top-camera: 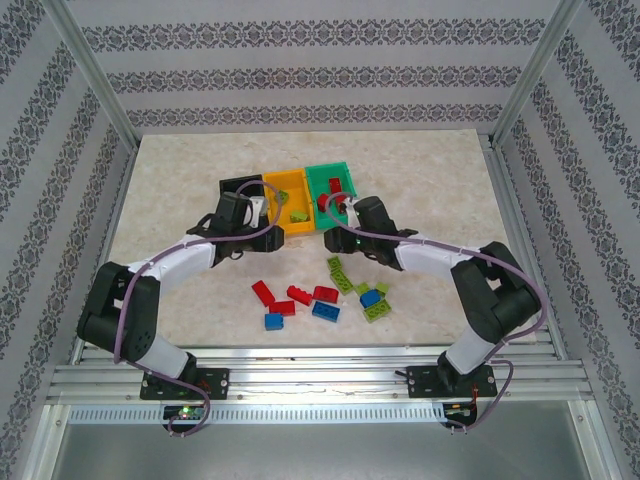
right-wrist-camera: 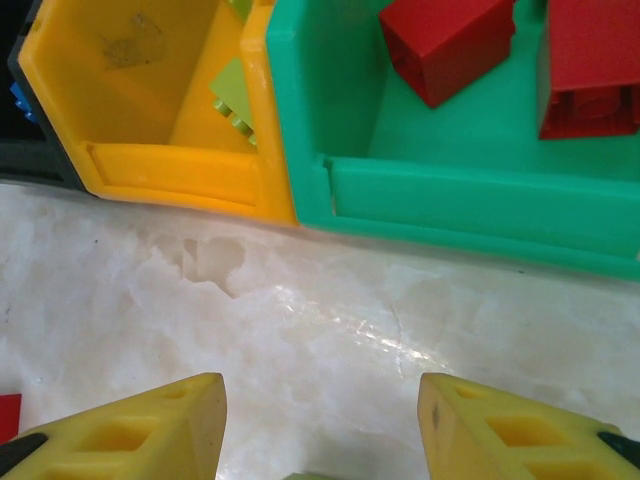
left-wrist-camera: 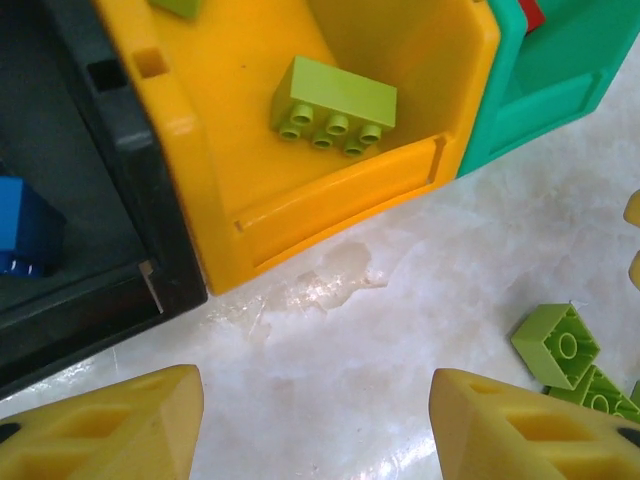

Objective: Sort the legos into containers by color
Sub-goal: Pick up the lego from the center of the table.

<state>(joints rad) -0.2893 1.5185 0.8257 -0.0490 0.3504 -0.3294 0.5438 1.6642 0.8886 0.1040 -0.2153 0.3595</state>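
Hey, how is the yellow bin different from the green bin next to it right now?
The yellow bin is orange-yellow, while the green bin is teal green. The yellow bin holds lime green bricks; the green bin holds red bricks. The yellow bin sits in the middle of the row, against the black bin; the green bin is at the right end. Both are open-topped rectangular bins of the same shape, joined side by side.
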